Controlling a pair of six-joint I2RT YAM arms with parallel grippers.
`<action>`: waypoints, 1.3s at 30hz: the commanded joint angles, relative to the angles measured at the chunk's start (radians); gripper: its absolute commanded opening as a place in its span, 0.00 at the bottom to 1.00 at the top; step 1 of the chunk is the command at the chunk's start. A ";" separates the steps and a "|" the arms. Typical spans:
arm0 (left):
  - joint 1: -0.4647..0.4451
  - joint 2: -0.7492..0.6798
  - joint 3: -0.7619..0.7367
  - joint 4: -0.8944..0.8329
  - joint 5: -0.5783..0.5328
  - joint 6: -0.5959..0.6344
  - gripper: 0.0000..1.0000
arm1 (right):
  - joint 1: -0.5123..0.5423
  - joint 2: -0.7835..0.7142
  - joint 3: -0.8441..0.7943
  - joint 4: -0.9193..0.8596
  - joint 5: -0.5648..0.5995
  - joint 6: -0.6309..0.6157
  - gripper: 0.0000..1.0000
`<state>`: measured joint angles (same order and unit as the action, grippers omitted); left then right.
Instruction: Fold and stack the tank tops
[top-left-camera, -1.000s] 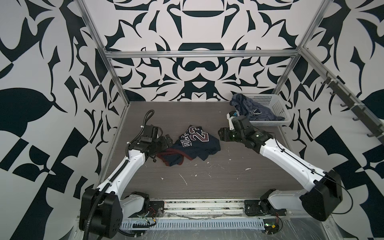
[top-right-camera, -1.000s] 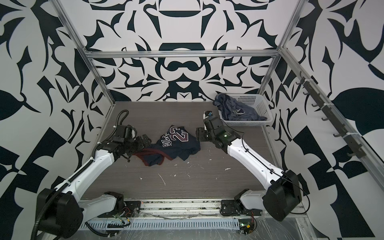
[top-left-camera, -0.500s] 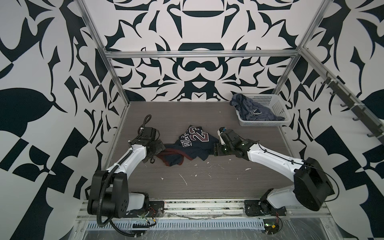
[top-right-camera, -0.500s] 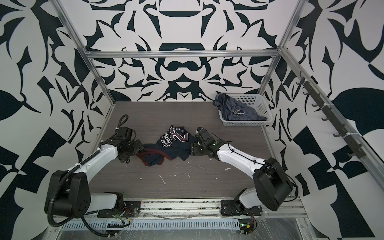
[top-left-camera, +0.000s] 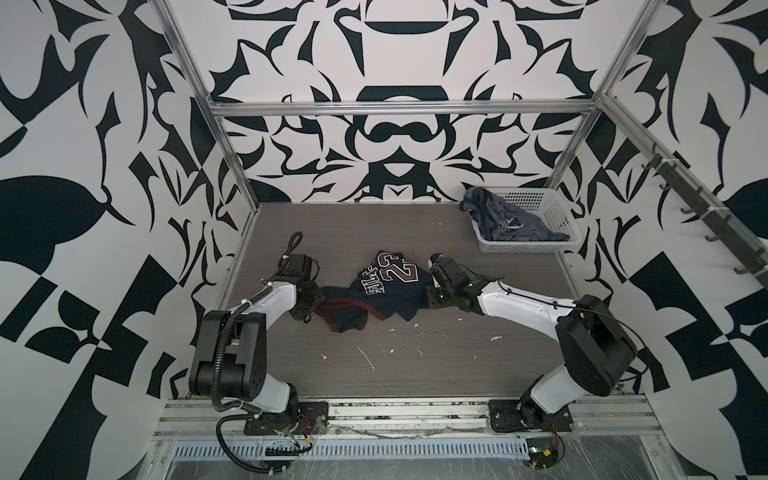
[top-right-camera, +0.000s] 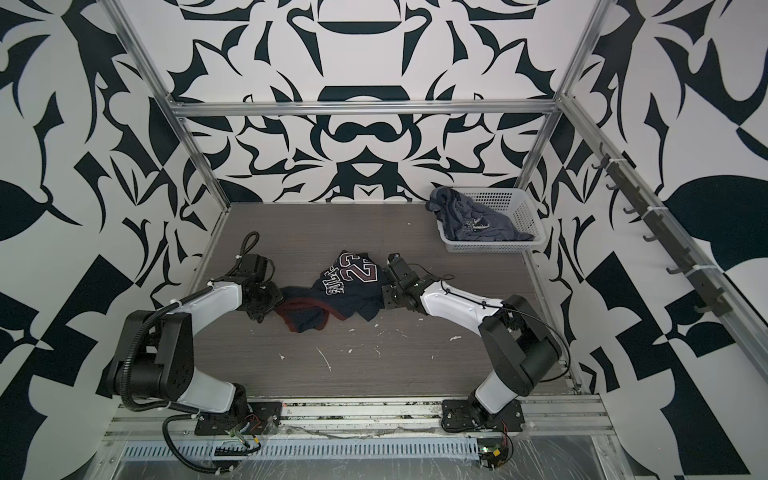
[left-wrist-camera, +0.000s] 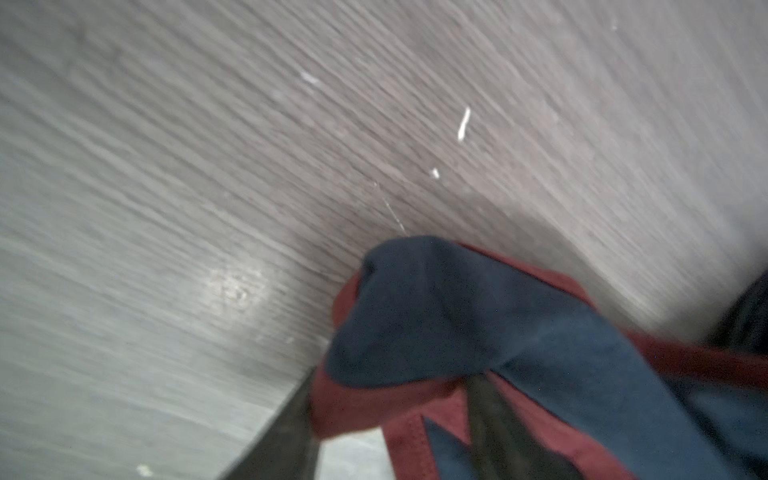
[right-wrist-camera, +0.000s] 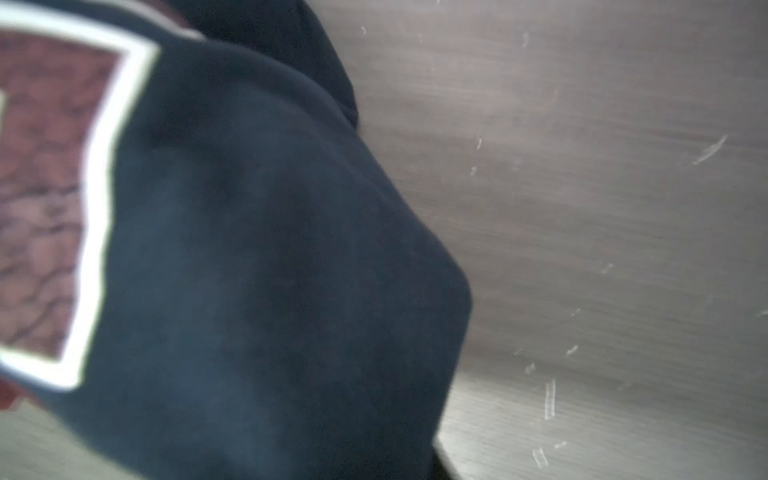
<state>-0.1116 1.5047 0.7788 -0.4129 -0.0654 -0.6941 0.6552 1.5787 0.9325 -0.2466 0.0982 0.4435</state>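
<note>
Navy top (top-left-camera: 390, 291) lies crumpled mid-worktop (top-left-camera: 415, 374), between the two hands. Blue top (top-left-camera: 507, 224) is heaped in the white basket (top-left-camera: 559, 208) at the far right corner, one end draped over the basket's left rim.

Left hand (top-left-camera: 312, 306) is low at the navy top's left edge. In the left wrist view its fingers (left-wrist-camera: 291, 419) sit either side of a fold of red trim (left-wrist-camera: 365, 399), open around it.

Right hand (top-left-camera: 430, 296) is low at the right edge, and cloth fills about half its wrist view. Jaws hidden; cannot tell whether it grips.

Print reads "23", red with a white outline. The lettering beside it is illegible.
</note>
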 joint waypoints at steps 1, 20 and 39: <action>0.003 -0.026 0.037 -0.012 0.002 -0.008 0.35 | -0.003 -0.033 0.053 -0.018 0.081 -0.045 0.06; -0.006 -0.422 0.394 -0.263 0.085 0.043 0.07 | -0.002 -0.420 0.350 -0.493 0.123 -0.186 0.00; -0.607 0.005 0.226 -0.091 0.117 -0.110 0.54 | -0.002 -0.439 0.195 -0.464 0.120 -0.068 0.00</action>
<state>-0.6693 1.4693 1.0084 -0.5407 0.0509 -0.7567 0.6552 1.1637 1.1297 -0.7345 0.2161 0.3515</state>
